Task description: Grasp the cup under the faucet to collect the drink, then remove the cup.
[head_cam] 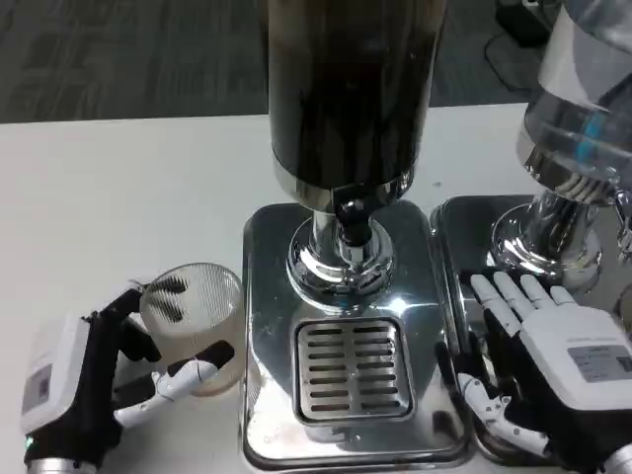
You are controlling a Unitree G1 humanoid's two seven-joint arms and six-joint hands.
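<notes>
The left hand (109,380) is gripping the clear ribbed plastic cup (193,321) beside the steel drip tray (346,439), readying for the faucet (351,212); the right hand (538,355) is resting flat, empty.

A second dispenser (573,128), clear-bodied on a chrome foot, stands at the bench's (118,197) right edge on its own shiny tray (464,222). Beyond the bench's far edge lies grey carpet (128,49) with a dark cable (499,39).

Ribbed clear plastic cup (194,314), mirror-polished metal base (267,395)
</notes>
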